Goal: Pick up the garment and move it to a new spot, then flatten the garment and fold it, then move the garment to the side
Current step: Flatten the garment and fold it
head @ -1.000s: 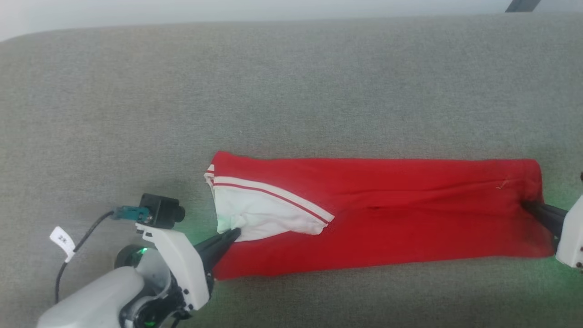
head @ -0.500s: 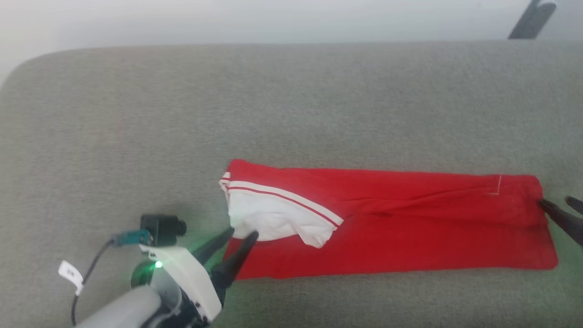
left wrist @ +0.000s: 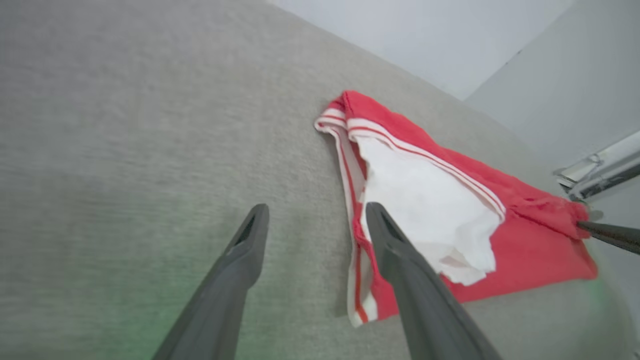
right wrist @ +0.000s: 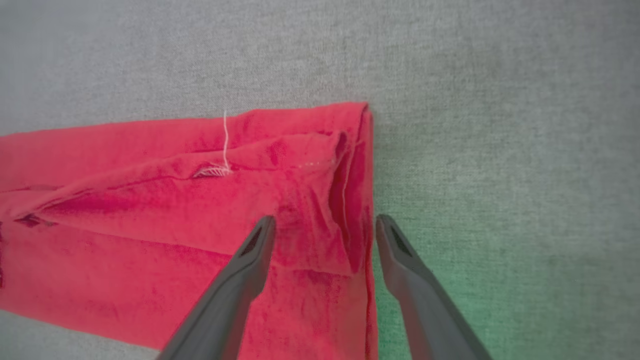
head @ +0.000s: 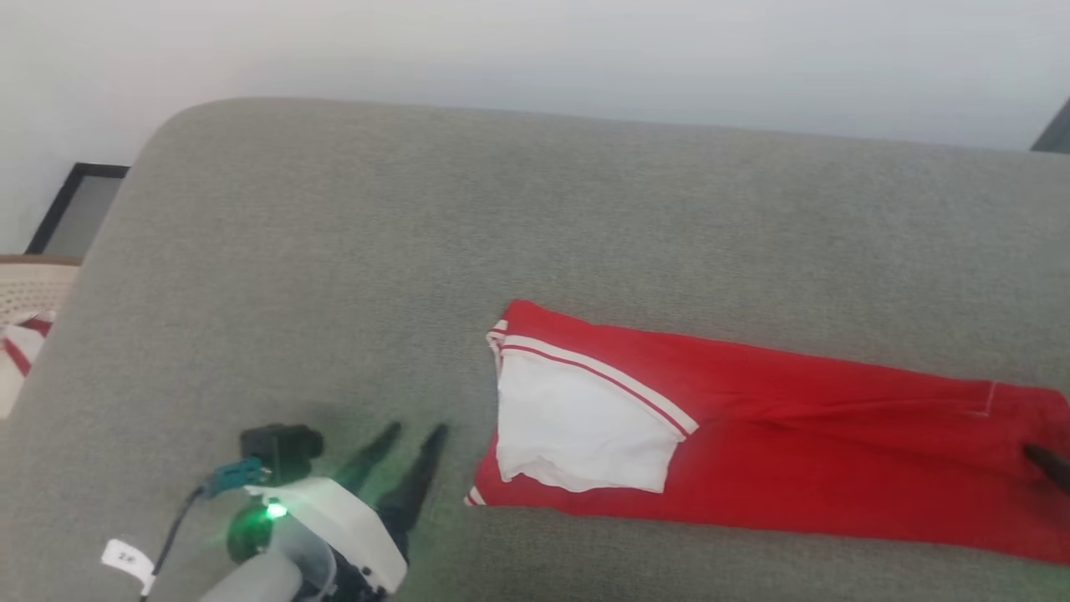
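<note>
The garment (head: 794,451) lies folded into a long red band across the grey cushion, its white sleeve (head: 577,426) with striped trim on top at the left end. My left gripper (head: 415,431) stands open just left of that end, apart from the cloth. In the left wrist view the left gripper (left wrist: 316,210) is open with bare cushion between its fingers, and the garment (left wrist: 430,210) is just to their right. My right gripper (right wrist: 325,220) is open, straddling the right-hand edge of the garment (right wrist: 150,200). One of its fingers (head: 1049,461) shows at the frame's right edge.
The grey padded surface (head: 334,276) runs wide to the back and left, its rounded corner at the upper left. Beyond that corner stand a pale woven basket (head: 25,288) holding red-and-white cloth and a dark frame (head: 75,209) against the wall.
Both grippers have opened and let go of the garment's ends. The left gripper has drawn back to the left off the sleeve. The head camera has turned, shifting the whole picture.
</note>
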